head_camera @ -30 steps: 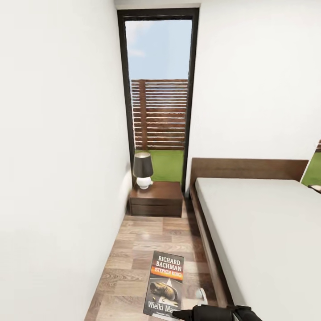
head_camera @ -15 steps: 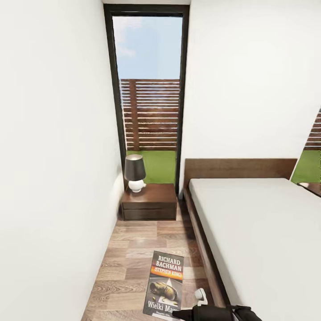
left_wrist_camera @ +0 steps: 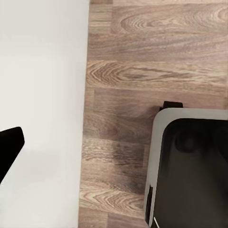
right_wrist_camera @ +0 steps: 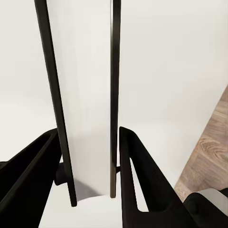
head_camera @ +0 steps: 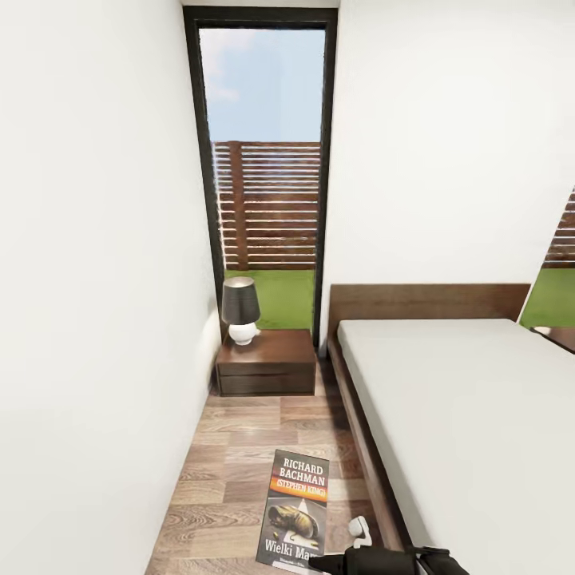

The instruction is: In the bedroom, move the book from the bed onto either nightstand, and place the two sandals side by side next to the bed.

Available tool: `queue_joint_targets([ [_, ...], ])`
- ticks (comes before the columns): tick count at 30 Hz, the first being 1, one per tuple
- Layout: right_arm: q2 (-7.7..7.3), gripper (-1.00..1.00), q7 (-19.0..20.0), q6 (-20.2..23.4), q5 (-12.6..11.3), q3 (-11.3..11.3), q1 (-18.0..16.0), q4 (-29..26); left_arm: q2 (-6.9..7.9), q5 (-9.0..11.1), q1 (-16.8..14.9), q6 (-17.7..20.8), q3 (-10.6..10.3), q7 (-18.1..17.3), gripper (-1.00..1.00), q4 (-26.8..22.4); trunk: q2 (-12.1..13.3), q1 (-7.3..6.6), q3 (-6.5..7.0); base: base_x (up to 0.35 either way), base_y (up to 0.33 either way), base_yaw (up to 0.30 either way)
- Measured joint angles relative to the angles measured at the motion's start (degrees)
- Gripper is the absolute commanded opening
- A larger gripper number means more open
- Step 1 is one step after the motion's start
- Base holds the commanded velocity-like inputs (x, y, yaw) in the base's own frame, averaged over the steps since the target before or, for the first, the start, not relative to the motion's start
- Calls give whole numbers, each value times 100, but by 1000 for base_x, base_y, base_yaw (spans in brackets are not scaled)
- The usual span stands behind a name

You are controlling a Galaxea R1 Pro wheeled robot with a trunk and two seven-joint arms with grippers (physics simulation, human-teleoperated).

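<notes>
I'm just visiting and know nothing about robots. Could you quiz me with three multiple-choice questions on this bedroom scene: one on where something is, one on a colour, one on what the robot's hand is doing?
1. Where does the lamp stand?
A. on the bed
B. on the nightstand
C. on the floor

2. What colour is the lampshade?
A. dark
B. bright blue
C. orange

3. What is the right hand doing?
A. hanging open
B. gripping the book
C. gripping a sandal

Answers:
1 B: the lamp sits on the nightstand by the window.
2 A: its shade is dark over a white base.
3 B: the right hand has its fingers closed on either side of the book.
</notes>
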Motion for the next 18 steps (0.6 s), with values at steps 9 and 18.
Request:
queue_joint_targets([
  [9, 0, -100, -3, 0, 1, 0, 0, 0, 0, 0, 0, 1, 0, 1, 100, 0, 0, -2, 0, 150, 48, -1],
  [18, 0, -100, -5, 0, 1, 0, 0, 1, 0, -2, 0, 0, 0, 0, 100, 0, 0, 0, 0, 97, 32, 0],
])
